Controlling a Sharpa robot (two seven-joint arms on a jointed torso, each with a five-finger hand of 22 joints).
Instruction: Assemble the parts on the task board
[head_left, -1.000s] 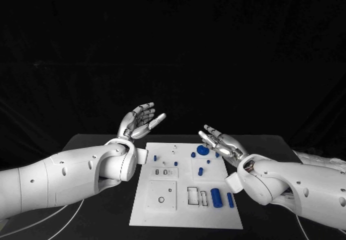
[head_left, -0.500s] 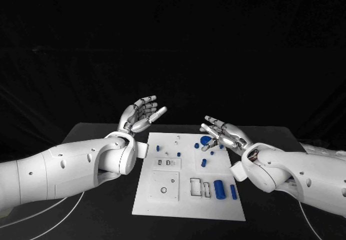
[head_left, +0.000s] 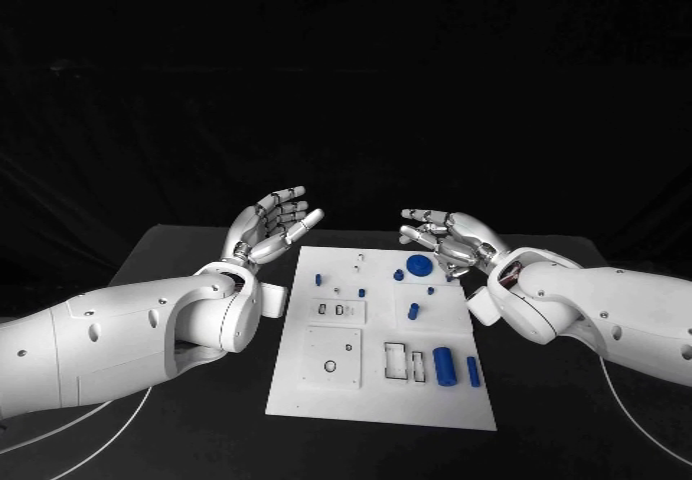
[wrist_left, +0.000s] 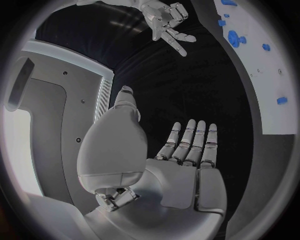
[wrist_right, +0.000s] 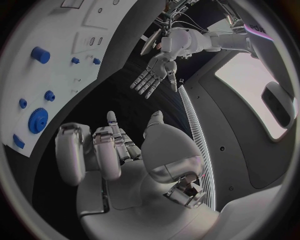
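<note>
The white task board (head_left: 332, 390) lies in the middle of the black table. A blue gear (head_left: 420, 265) sits near its far right edge, with small blue pegs (head_left: 413, 311) around it. A thick blue cylinder (head_left: 444, 367) and a thin blue bar (head_left: 473, 371) lie near the right front. My left hand (head_left: 274, 225) hovers off the board's far left corner, palm inward, fingers apart, holding nothing. My right hand (head_left: 450, 240) hangs over the far right corner just behind the gear, fingers partly curled, nothing in it. The right wrist view shows the gear (wrist_right: 37, 120) beyond my bent fingers (wrist_right: 94, 150).
Rectangular slots (head_left: 395, 360) and a round hole (head_left: 329, 366) mark the board's near half. White cables (head_left: 116, 420) trail over the table at the front left. Black table surface (head_left: 202, 255) runs along both sides of the board.
The camera has shifted. My right hand has curled its fingers more. The left hand stays spread.
</note>
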